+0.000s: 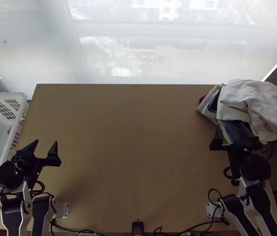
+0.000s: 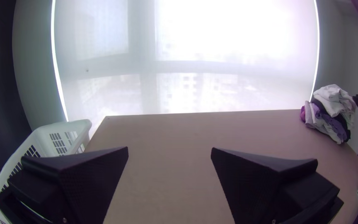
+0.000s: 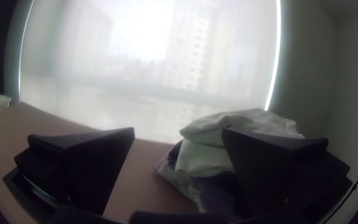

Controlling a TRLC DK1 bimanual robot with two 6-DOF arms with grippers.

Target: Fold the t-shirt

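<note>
Right gripper (image 3: 178, 130) is open wide, with no cloth pinched in it, right by the near side of a big pile of clothes (image 1: 205, 106). If it touches the pile, I cannot tell. Left gripper (image 1: 46, 142) is open too, with nothing in it, over by the white basket (image 1: 4, 96). The pile sits at the far right corner of the table (image 1: 138, 157). On top is a white cloth (image 1: 252, 94), all bunched up, and that may be the t-shirt, but I can't be sure. It looks soft, light and floppy, so it should bend any way you pull it and won't break. It won't hold its shape, though, and thin cloth could slip out of a loose pinch. A good place to grab is a raised fold on top, away from the dark clothes under it. Pinch too deep and another one might come along. Lift it slowly, then lay it flat before folding
</note>
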